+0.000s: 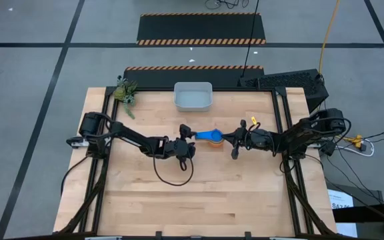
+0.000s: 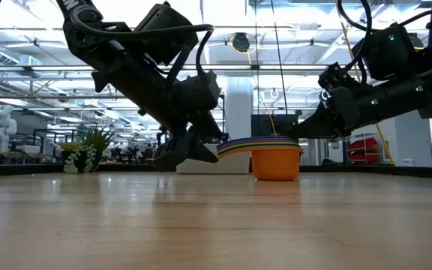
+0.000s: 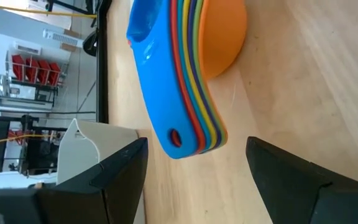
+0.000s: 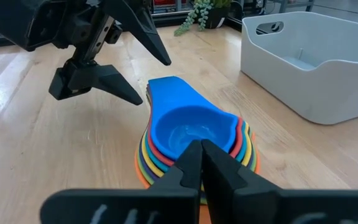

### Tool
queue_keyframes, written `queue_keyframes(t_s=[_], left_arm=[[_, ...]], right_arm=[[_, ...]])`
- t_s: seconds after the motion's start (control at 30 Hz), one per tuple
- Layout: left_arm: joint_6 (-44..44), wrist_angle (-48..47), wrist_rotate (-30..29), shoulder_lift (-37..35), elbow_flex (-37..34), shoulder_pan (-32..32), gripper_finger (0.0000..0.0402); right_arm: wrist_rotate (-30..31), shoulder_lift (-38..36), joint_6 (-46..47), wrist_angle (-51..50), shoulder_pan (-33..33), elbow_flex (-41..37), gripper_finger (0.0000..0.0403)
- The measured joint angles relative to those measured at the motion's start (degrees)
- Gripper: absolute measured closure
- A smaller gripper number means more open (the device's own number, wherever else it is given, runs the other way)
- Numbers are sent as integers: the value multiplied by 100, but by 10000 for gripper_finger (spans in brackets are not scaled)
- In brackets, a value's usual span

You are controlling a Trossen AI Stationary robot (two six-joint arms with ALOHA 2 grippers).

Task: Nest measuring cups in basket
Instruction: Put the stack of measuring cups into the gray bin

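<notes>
Measuring cups: a nested stack (image 1: pixel 211 137) sits on the wooden table (image 1: pixel 199 193) near the middle of the high view, blue cup on top, orange cup outermost at the bottom; stacked rims of red, yellow and green show between them in the right wrist view (image 4: pixel 194 146).
Stack handles: the handles fan out together toward the left of the high view, the blue handle uppermost with a small hole near its end (image 3: pixel 174 137).
Basket: a pale tub (image 1: pixel 193 96) stands at the upper centre of the high view, near the table's far edge, well apart from the stack; nothing can be seen in it.
Left gripper: the left gripper (image 1: pixel 185 139) lies just left of the stack in the high view, its jaws spread wide to either side of the handle ends, holding nothing; its dark fingers (image 3: pixel 291 171) flank the handles without touching them.
Right gripper: the right gripper (image 1: pixel 237 141) lies just right of the stack, jaws closed tight on its rim, holding it; its tips sit at the stack's edge in the right wrist view.
Plant: a small green plant (image 1: pixel 125 91) stands at the upper left corner of the table.
</notes>
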Motion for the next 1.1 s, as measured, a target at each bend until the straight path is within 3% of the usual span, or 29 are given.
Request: queue_keyframes(t_s=[0.6, 1.1], left_arm=[[683, 574, 384, 0, 0, 170, 126], [769, 379, 555, 0, 0, 256, 126]], right_arm=[[-10, 1, 151, 5, -151, -138, 403], [-10, 3, 135, -10, -152, -138, 403]])
